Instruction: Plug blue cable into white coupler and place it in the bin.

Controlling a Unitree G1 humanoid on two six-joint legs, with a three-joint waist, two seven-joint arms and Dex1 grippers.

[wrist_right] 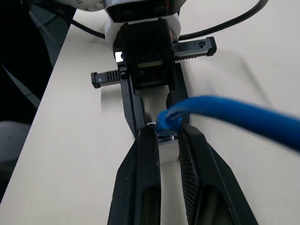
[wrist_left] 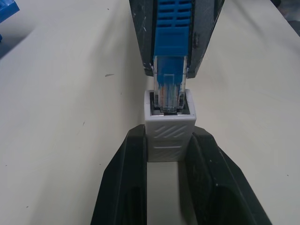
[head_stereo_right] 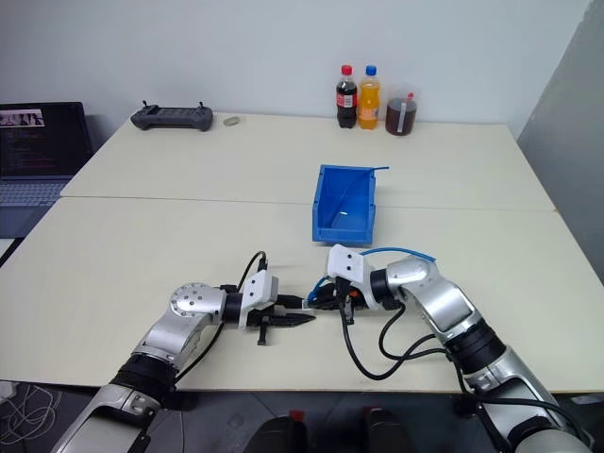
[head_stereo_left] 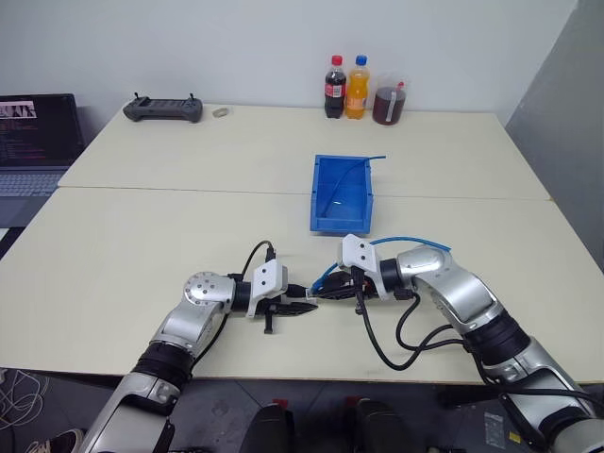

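Left wrist view: blue cable (wrist_left: 172, 35) plug lengthwise into white coupler (wrist_left: 169, 130)

Both arms reached inward low over the near worktop (head_stereo_left: 142, 255), end effectors tip to tip. The left end effector (head_stereo_left: 300, 308) pointed right, clamped on the white coupler (wrist_left: 168, 129); the right end effector (head_stereo_left: 330, 291) pointed left, pinching the blue cable (wrist_right: 225, 115) at its plug.
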